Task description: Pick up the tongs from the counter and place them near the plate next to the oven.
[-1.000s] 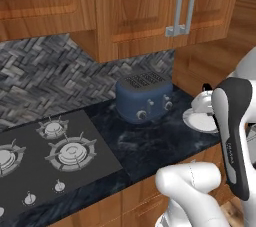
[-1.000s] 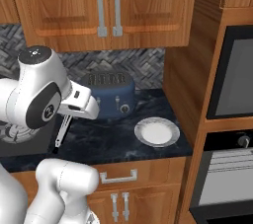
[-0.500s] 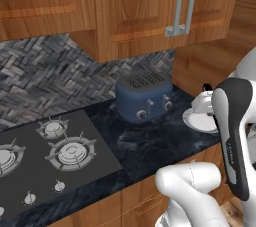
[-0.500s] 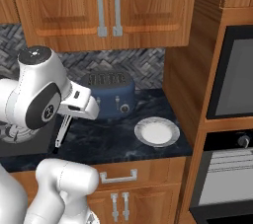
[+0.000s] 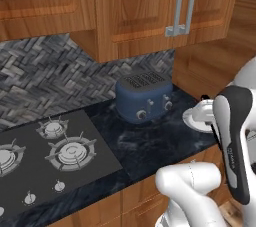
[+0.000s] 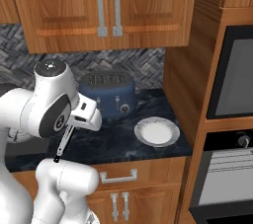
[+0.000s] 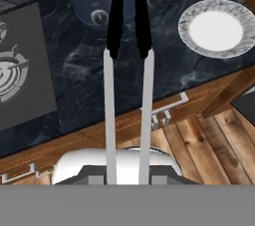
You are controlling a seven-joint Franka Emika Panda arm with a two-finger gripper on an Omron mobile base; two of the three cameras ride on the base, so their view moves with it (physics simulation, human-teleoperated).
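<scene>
My gripper [image 6: 74, 125] is shut on the tongs [image 6: 63, 144], which hang slanting down from the hand above the black counter [image 6: 113, 143], left of the plate [image 6: 157, 131]. In the hand view the tongs [image 7: 127, 70] run up the middle as two silver arms with black tips, pointing toward the toaster's front. The white plate [image 7: 216, 28] lies to their upper right on the counter [image 7: 84, 85], apart from them. The same plate [image 5: 196, 116] peeks out beside my forearm in the left base view. The oven [image 6: 234, 75] sits in the wooden column right of the plate.
A blue toaster [image 6: 108, 92] [image 5: 145, 96] stands at the back of the counter against the tiled wall. The gas hob [image 5: 50, 156] [image 7: 20, 65] takes the left side. Wall cabinets hang above. A wooden side panel [image 6: 185, 80] closes the counter's right end.
</scene>
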